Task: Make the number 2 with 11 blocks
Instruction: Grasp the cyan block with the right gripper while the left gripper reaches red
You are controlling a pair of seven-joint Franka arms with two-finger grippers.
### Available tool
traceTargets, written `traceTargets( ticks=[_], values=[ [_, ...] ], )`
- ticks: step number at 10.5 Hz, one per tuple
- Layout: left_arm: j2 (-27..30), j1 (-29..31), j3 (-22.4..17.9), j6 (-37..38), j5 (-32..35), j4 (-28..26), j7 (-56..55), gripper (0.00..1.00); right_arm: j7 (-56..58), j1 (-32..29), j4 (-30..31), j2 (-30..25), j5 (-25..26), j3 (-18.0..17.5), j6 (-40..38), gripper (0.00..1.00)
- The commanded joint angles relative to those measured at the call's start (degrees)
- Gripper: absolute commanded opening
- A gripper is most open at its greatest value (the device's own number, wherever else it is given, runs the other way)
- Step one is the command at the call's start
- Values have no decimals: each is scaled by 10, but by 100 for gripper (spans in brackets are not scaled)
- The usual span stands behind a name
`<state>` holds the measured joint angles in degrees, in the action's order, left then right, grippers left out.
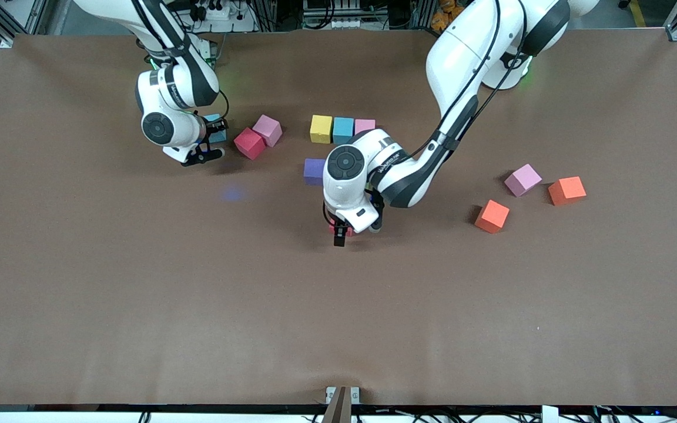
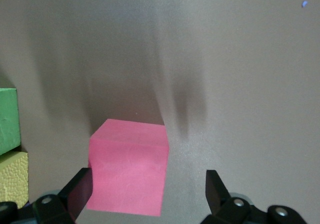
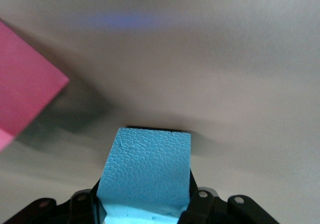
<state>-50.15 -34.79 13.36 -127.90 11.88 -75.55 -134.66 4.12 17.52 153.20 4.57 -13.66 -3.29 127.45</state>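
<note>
Yellow (image 1: 321, 128), sky blue (image 1: 343, 130) and pink (image 1: 364, 125) blocks form a row mid-table, with a purple block (image 1: 314, 171) nearer the camera. My left gripper (image 1: 341, 230) is low over a red-pink block (image 2: 129, 166). It is open (image 2: 148, 189), with one finger beside the block's side and the other well apart. Green (image 2: 8, 119) and yellow (image 2: 12, 176) blocks lie just beside it. My right gripper (image 1: 212, 136) is closing on a sky blue block (image 3: 146, 166) next to a red block (image 1: 249, 143) and a pink block (image 1: 267, 130). The number 2 shows only in part.
Toward the left arm's end lie a lilac-pink block (image 1: 522, 179) and two orange blocks (image 1: 567, 190) (image 1: 492, 215). The left arm's forearm hangs over the middle of the figure and hides what lies under it. Brown table (image 1: 138, 305) stretches toward the camera.
</note>
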Motion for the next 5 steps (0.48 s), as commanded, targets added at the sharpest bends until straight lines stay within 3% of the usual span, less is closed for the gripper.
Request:
traceTargets(
  ticks=[1,5],
  values=[
    [-7,-4,2,19,-12,17,13,100,-3,-10,-42,-33,-9,0,-77,48],
    [-5,-3,4,27,-21,17,13,100,4,-29,-86,-47,-3,1,-106,51]
  ],
)
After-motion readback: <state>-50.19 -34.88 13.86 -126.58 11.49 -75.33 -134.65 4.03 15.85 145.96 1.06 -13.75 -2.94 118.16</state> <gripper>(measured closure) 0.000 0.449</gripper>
